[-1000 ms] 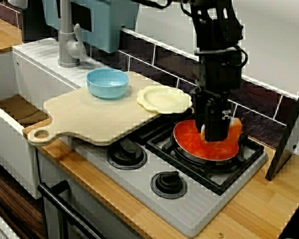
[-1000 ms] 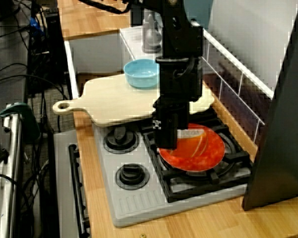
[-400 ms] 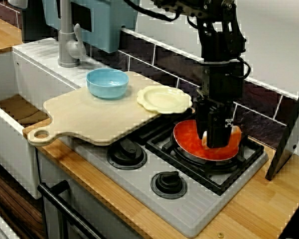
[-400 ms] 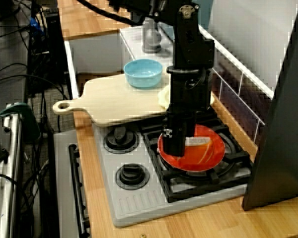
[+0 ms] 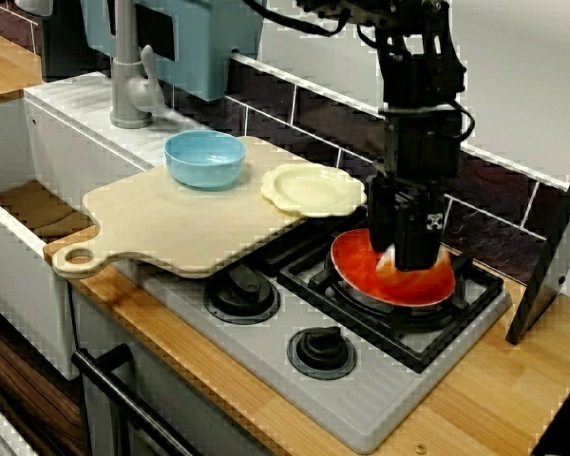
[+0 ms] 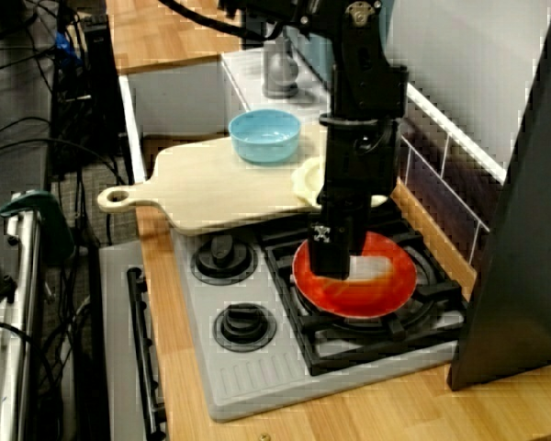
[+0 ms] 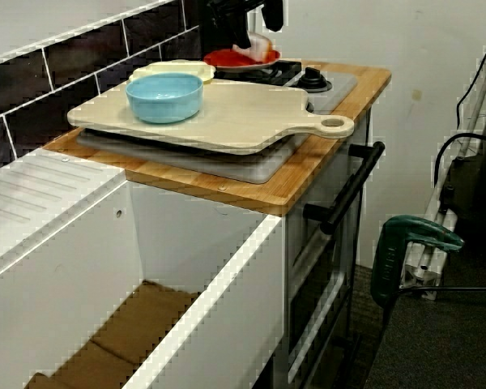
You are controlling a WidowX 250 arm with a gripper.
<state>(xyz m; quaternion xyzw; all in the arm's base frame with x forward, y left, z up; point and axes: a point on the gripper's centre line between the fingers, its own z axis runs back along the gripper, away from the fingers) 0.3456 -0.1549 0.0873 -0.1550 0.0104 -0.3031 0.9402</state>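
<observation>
**Stove end of the bench, seen facing the tiled wall, from the stove's end and from the sink's end.**

The black gripper (image 5: 411, 265) points straight down from its dark arm, with its tip low over a round red plate (image 5: 359, 268). The plate sits on the black iron grate (image 5: 399, 331) of the rear burner of a grey hob. A small whitish piece (image 6: 373, 266) lies on the plate right against the gripper's tip. The fingers are hidden by the gripper's own body, so it cannot be told whether they are spread or closed on that piece. From the sink's end, only the piece's pale pink edge (image 7: 262, 46) shows past the arm.

Left of the burner, a pale wooden cutting board with a holed handle (image 5: 176, 226) lies across the hob's other side. It carries a light blue bowl (image 5: 204, 158) and a cream scalloped plate (image 5: 313, 189). The cream plate overhangs the board's edge, just beside the red plate. Two black knobs (image 5: 321, 351) sit at the hob's front. The light wooden bench (image 5: 475, 408) runs on to a white sink (image 7: 81, 243) with a grey tap (image 5: 128, 81).
</observation>
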